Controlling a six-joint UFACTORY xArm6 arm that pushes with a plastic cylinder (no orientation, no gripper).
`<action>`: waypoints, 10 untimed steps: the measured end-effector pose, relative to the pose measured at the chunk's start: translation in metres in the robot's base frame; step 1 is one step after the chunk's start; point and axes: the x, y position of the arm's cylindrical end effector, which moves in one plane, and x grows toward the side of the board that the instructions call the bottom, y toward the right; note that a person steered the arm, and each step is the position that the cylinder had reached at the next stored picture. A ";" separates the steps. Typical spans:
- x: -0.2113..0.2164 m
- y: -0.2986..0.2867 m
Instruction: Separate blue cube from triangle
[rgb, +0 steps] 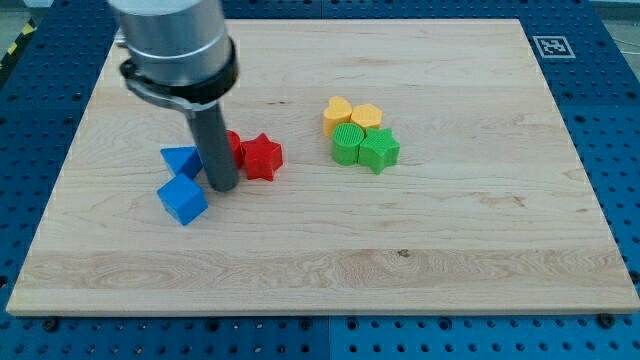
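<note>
You have a single view, set high at the board's (330, 270) near edge and tilted down; it takes in nearly the whole board and the blue table (620, 120) around it.

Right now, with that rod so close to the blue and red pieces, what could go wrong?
My tip sits just to the view's right of the blue cube and blue triangle, which lie close together. A sloppy push might shove both along together instead of parting them. The red star and another red block, partly hidden behind the rod, are right beside it, so a swing toward the view's right could knock them away.
</note>
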 end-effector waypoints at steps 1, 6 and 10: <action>0.003 -0.020; -0.037 -0.112; -0.010 -0.107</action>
